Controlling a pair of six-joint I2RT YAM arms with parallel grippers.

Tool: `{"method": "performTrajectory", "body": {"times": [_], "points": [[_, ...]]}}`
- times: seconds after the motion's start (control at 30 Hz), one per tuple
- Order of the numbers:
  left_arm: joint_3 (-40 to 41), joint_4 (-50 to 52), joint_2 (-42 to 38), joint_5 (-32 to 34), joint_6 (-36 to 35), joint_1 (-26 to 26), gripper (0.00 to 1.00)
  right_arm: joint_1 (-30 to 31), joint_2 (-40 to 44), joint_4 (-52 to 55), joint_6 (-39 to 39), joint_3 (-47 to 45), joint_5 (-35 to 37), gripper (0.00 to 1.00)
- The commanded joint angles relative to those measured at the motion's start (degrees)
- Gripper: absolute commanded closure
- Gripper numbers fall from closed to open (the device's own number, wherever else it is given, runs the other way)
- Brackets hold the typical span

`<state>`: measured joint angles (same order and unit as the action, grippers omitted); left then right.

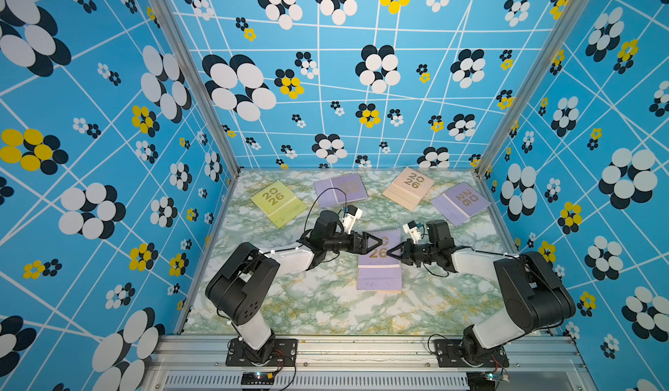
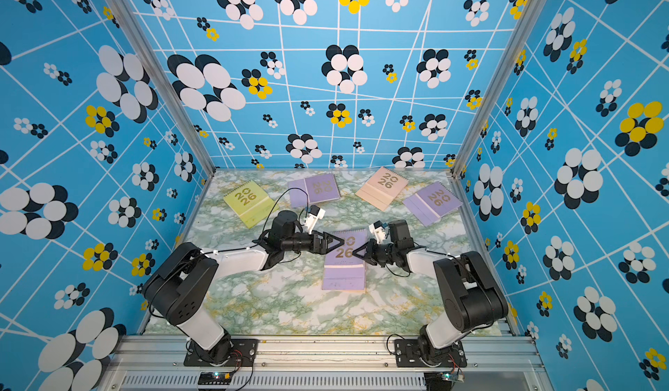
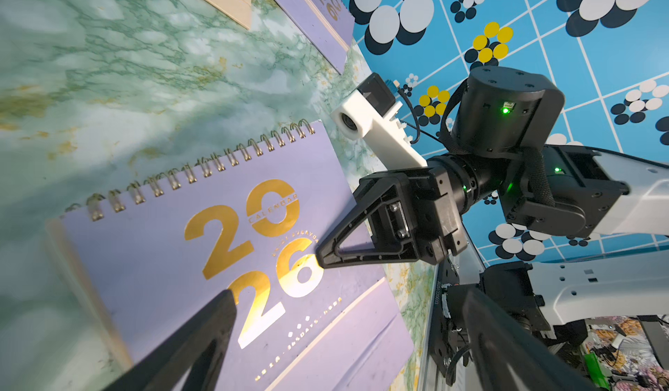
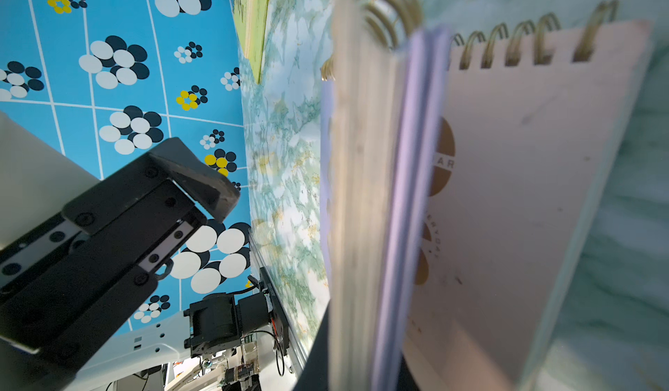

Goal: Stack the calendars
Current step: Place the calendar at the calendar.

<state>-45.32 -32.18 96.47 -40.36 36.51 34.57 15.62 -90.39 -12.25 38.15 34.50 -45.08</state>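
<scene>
Flanking the central lilac calendar's (image 1: 379, 277) side edges, left pincer (image 1: 380, 243) gapes, right pincer (image 1: 388, 253) is closed on the calendar's edge; bare marbled worktop (image 1: 325, 306) lies nearer the arm bases.

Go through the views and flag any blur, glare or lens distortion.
Right wrist view: the lilac calendar fills the lens, page edges and spiral rings out of focus; the side wall is sharp. Left wrist view: glare bleaches the 6 of its gold 2026. Both top views: sharp, evenly lit, but grid lines on the back wall bow.
</scene>
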Motion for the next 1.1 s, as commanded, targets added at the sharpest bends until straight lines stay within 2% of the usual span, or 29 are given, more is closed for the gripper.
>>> {"method": "performTrajectory", "body": {"times": [0.0, 0.23, 0.63, 1.07], "points": [[0.0, -2.7, 1.0, -0.7, 0.9, 1.0, 0.00, -0.4, -1.3, 7.7, -2.6, -0.7, 9.1, 0.95], [-0.8, 1.0, 2.7, 2.0, -1.3, 2.3, 0.01, -0.5, -1.5, 8.6, -2.8, -0.9, 10.2, 0.90], [-0.1, -3.6, 7.7, 2.9, 1.3, 3.1, 0.00, -0.4, -1.4, 10.0, -3.5, -0.8, 11.4, 0.84], [1.7, -6.3, 9.5, 4.4, 3.5, 3.3, 0.00, -0.4, -1.0, 13.8, -5.3, 0.3, 13.3, 0.73]]}}
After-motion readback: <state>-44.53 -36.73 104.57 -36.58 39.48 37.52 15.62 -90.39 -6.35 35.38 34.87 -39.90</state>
